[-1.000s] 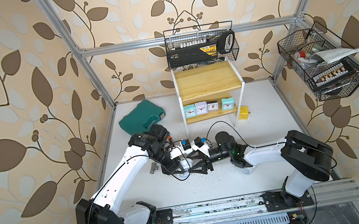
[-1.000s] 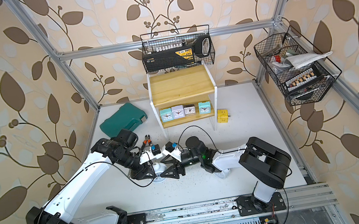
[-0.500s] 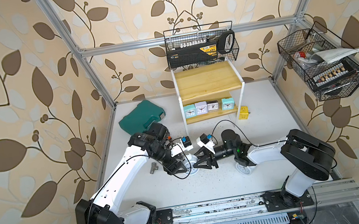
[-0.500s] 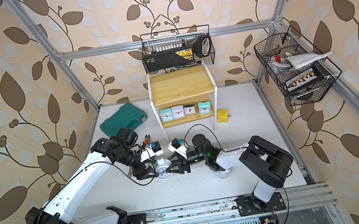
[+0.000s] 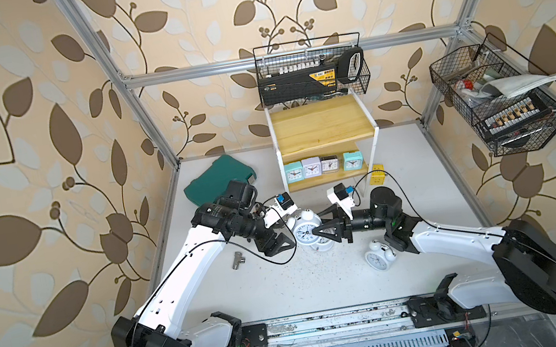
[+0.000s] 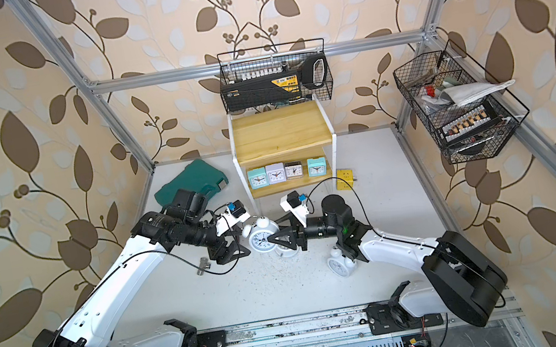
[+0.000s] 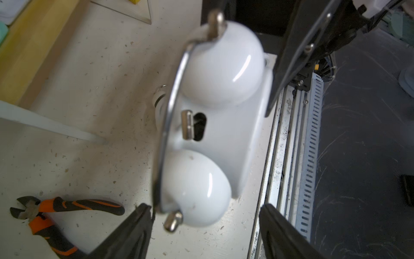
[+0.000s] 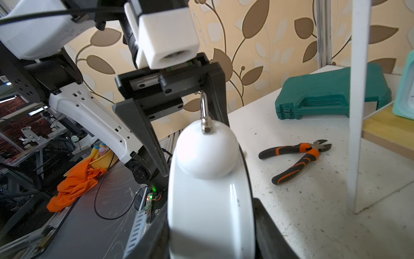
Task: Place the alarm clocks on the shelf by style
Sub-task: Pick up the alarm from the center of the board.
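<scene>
Glossy white clock (image 7: 215, 134), shiny metal handle (image 7: 177, 74); scuffed matt tabletop (image 7: 89, 112).

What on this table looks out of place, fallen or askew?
One twin-bell clock beside the right arm seems to lie on its back, face up, instead of standing. A second clock is half hidden by the held clock in the right gripper. Pliers and a metal fitting lie loose on the table.
</scene>
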{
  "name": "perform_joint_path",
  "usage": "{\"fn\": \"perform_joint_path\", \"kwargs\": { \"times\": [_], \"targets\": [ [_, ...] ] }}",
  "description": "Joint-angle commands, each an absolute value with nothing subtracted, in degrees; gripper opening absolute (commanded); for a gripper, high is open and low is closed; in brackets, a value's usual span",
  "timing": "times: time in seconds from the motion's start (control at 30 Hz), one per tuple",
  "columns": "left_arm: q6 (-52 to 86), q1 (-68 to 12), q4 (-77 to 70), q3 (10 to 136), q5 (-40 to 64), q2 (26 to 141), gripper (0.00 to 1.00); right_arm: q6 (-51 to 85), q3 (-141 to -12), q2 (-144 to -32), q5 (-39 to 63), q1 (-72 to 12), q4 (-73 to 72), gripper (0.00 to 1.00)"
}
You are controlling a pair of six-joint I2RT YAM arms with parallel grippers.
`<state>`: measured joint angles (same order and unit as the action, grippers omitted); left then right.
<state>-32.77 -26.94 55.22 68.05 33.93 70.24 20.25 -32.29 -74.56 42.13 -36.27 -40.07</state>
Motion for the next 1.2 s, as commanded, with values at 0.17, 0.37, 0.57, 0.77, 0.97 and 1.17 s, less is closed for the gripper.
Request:
{"fn": "perform_joint_path", "kwargs": {
  "times": [0.17, 0.37, 0.57, 0.77, 0.97, 1.17],
  "targets": [
    [-23.7, -23.5, 52.2, 74.8, 45.6, 72.9, 0.8, 31.9, -31.3, -67.0, 36.5, -34.8, -40.1, 0.39],
    [-22.4, -20.2, 53.8, 77.7, 60.8, 75.7, 0.82, 39.7, -29.4, -64.0, 36.0, -34.2, -45.3, 0.39],
    [-20.8, -20.2, 51.9, 77.0, 68.5, 77.0, 0.82, 45.8, -28.3, -64.0, 35.6, -34.3, -53.4, 0.38],
    [-17.9, -20.2, 48.5, 74.5, 69.5, 77.7, 0.83, 48.5, -27.4, -64.0, 33.5, -34.5, -57.3, 0.38],
    [-16.8, -20.2, 47.0, 73.2, 71.4, 79.1, 0.82, 51.5, -27.6, -66.4, 28.9, -37.5, -62.3, 0.37],
    [-17.8, -20.2, 47.7, 73.2, 73.4, 79.5, 0.76, 50.7, -28.4, -69.3, 25.3, -40.3, -64.0, 0.37]
  ]
}}
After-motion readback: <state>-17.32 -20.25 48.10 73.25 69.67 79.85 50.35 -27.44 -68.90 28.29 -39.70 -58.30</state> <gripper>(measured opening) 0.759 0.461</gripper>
